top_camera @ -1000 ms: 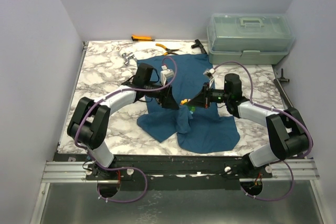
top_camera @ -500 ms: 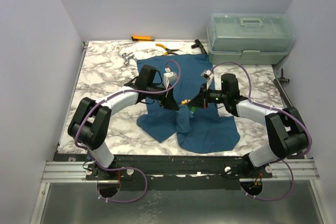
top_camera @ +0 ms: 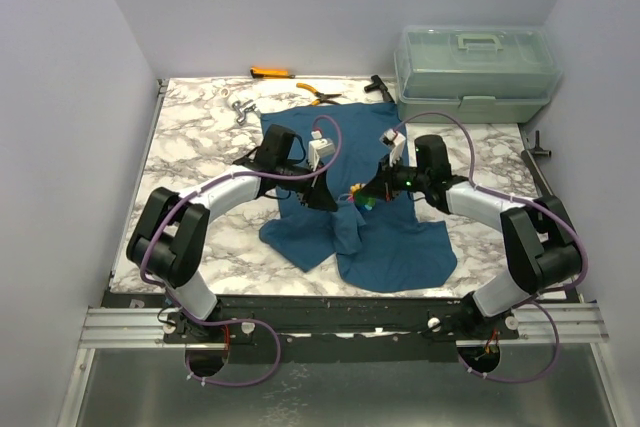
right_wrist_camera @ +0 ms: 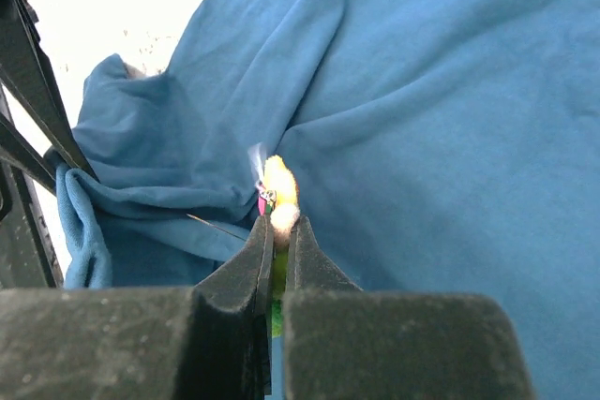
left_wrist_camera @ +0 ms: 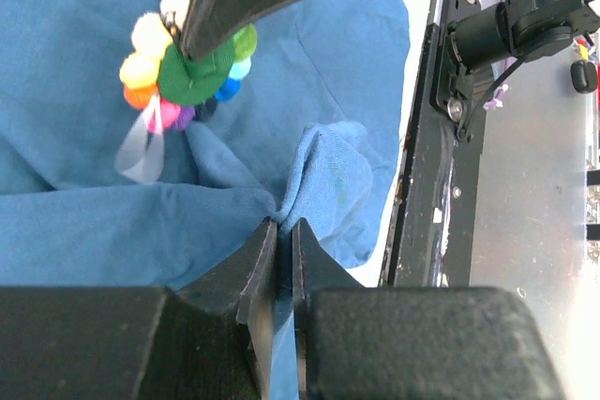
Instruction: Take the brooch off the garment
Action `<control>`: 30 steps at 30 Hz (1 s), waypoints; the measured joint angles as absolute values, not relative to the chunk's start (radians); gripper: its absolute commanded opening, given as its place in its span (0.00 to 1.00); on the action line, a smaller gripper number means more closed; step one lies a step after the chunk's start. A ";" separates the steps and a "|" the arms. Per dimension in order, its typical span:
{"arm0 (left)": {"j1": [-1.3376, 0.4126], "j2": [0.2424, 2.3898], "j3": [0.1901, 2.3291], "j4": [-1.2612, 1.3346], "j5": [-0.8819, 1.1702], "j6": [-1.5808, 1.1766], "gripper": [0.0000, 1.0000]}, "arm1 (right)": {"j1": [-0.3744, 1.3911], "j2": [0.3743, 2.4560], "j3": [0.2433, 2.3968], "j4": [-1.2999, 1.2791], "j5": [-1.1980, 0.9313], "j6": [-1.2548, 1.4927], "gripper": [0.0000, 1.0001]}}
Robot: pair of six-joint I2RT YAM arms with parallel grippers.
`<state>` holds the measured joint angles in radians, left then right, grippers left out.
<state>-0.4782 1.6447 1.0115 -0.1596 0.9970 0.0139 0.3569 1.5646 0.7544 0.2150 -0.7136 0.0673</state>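
two arms meet at the middle of the garment (top_camera: 400, 247)
left gripper (left_wrist_camera: 281, 225) is clenched on a raised fold of cloth; right gripper (right_wrist_camera: 281, 223) grasps the brooch (right_wrist_camera: 277, 182), just right of that fold.

The brooch (left_wrist_camera: 183, 67) is a small ring of bright beads, yellow, orange, magenta, blue and green, set round a green disc, with a clear strip hanging from it. It sits just above the middle of the garment (left_wrist_camera: 94, 222), tilted on edge. My right pincer (right_wrist_camera: 278, 222) grips it at the disc, fingers closed on it. The garment is a dark teal T-shirt, rumpled, lying on the marble surface (top_camera: 190, 137). Its cloth rises in a peak beside the brooch; whether the two are pinned together I cannot tell. That peak is pinched tight in my left pincer (left_wrist_camera: 284, 227).
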 measured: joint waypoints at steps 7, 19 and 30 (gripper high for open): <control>-0.438 1.645 1.007 -0.177 1.000 0.039 0.47 | 0.356 1.565 0.810 0.187 -0.686 0.077 0.01; -0.346 1.645 1.028 -0.150 0.999 -0.043 0.80 | 0.346 1.538 0.886 0.185 -0.775 0.192 0.00; -0.307 1.644 1.053 0.038 1.029 -0.212 0.79 | 0.345 1.521 0.933 0.257 -0.936 0.368 0.01</control>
